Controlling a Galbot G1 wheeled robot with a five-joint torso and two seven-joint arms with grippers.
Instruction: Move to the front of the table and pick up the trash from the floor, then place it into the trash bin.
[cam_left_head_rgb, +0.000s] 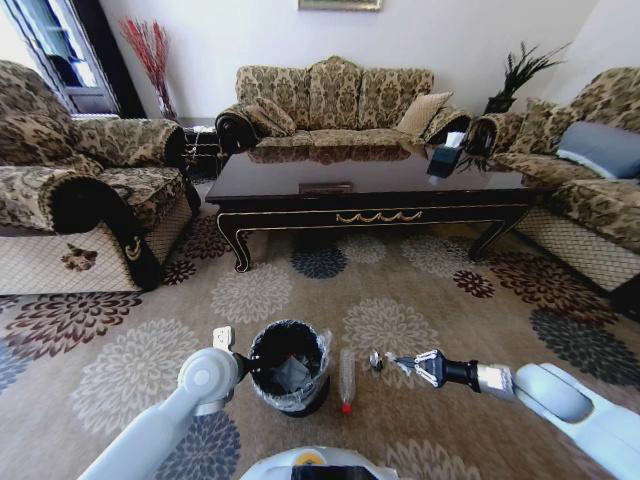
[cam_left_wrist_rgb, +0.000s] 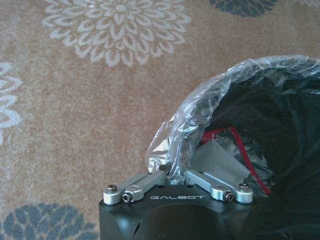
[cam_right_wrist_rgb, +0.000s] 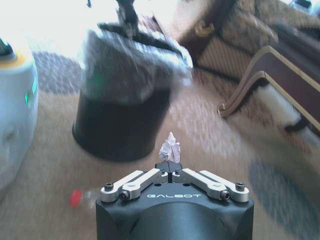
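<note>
Right gripper (cam_right_wrist_rgb: 172, 172) was pinched shut on crumpled paper (cam_right_wrist_rgb: 170, 147) near trash bin (cam_left_head_rgb: 288, 365); left gripper (cam_left_wrist_rgb: 176, 176) clamped the bin's liner (cam_left_wrist_rgb: 200, 107). Bottle (cam_left_head_rgb: 347, 378) lay beside the bin. Best carry paper fully over the rim before releasing.

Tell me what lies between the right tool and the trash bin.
The clear bottle lies on the carpet between the right tool and the trash bin, seen in the head view.

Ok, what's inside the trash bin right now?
Inside the trash bin, against its dark liner, lies a grey piece with a red edge. The bottom is too dark to see.
</note>
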